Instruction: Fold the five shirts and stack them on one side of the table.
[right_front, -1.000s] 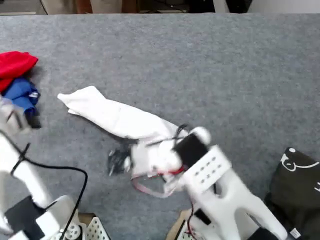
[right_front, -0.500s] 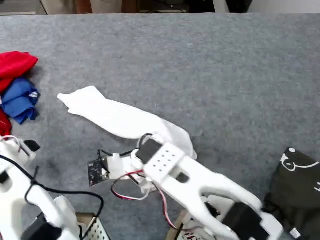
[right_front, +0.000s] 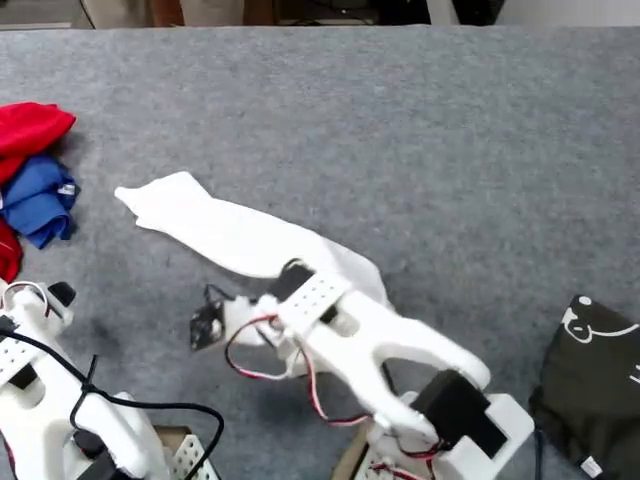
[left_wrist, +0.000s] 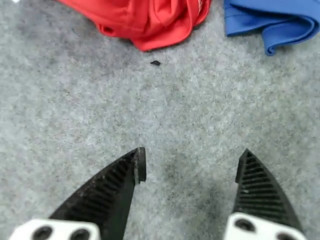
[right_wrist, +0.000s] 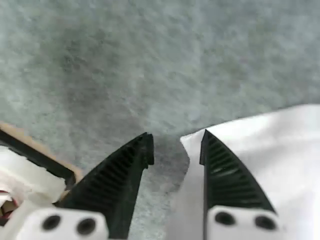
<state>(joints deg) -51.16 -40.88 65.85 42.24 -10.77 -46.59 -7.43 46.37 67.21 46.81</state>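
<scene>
A white shirt (right_front: 250, 240) lies stretched out diagonally across the middle of the grey table. My right gripper (right_front: 212, 322) sits low at the shirt's near edge. In the right wrist view the right gripper (right_wrist: 175, 142) is open; one finger rests over the white shirt (right_wrist: 270, 150), the other over bare carpet, and a cloth corner lies between them. A red shirt (right_front: 30, 125) and a blue shirt (right_front: 40, 200) are bunched at the far left. My left gripper (left_wrist: 190, 160) stands open over bare carpet, just short of the red shirt (left_wrist: 150, 20) and blue shirt (left_wrist: 270, 20).
A black shirt (right_front: 600, 370) with a white print lies at the near right edge. The arms' bases and a cardboard piece (right_front: 180, 450) stand along the near edge. The grey table (right_front: 450, 130) stretches behind the white shirt.
My right arm has swung left from the white shirt's near end to its near left edge. The left arm has drawn back from the blue shirt toward the near left corner.
</scene>
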